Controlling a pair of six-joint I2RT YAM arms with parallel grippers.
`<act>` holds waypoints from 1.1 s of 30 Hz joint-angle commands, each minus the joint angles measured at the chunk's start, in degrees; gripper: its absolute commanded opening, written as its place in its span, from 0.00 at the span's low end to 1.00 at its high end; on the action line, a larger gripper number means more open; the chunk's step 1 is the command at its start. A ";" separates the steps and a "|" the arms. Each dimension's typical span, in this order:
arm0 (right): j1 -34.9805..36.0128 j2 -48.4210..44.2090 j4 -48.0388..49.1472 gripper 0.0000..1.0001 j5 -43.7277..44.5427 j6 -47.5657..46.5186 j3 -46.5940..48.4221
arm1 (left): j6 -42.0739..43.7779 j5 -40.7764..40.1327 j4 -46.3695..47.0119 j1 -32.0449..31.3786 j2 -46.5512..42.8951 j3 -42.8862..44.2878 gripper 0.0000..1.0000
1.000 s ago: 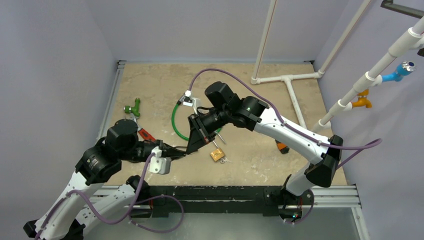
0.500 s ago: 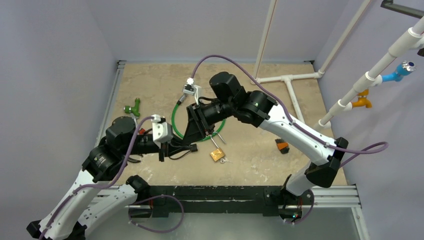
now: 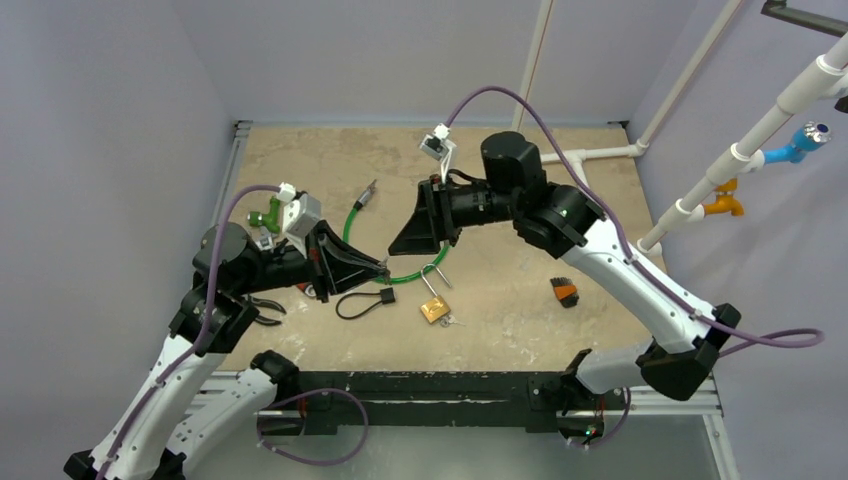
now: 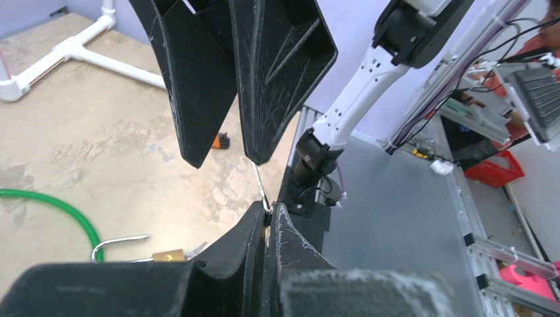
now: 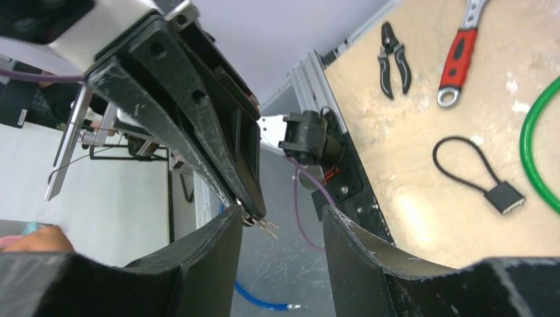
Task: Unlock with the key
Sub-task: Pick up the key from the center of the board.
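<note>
A brass padlock (image 3: 434,310) lies on the table with its shackle (image 3: 430,283) pointing away; it also shows in the left wrist view (image 4: 168,254). My left gripper (image 3: 380,268) is shut on a small metal key (image 4: 262,190) and holds it in the air, left of the padlock. In the right wrist view the keys (image 5: 265,226) stick out from the left gripper's tips. My right gripper (image 3: 402,244) is open and empty, facing the left gripper, its fingers (image 4: 277,72) just beyond the key. The left gripper (image 4: 267,212) and right gripper (image 5: 282,218) are close, tip to tip.
A black cable lock (image 3: 365,300) lies under the grippers. A green hose ring (image 3: 352,240), pliers (image 3: 262,305), a green valve (image 3: 266,214), a red wrench (image 5: 459,49) and an orange tool (image 3: 565,292) lie on the table. White pipes (image 3: 575,158) stand at the back right.
My left gripper has lifted and turned toward the right gripper with the key. The right arm has drawn back up and to the right. The black cable lock now lies uncovered.
</note>
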 commanded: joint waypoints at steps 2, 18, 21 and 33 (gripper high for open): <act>-0.19 -5.62 13.23 0.47 -0.46 2.09 -5.61 | -5.65 2.40 7.58 0.37 -0.39 1.16 0.00; -0.18 -11.34 26.17 0.32 -1.21 5.23 -16.55 | -7.25 0.33 7.01 2.42 -1.76 0.38 0.00; -0.11 -11.71 26.32 0.24 -1.88 4.94 -16.54 | -6.92 0.19 6.82 2.77 -1.81 1.03 0.00; 3.22 -10.55 29.43 0.24 -1.34 3.28 -15.10 | -6.12 0.29 6.82 3.21 -1.29 2.43 0.00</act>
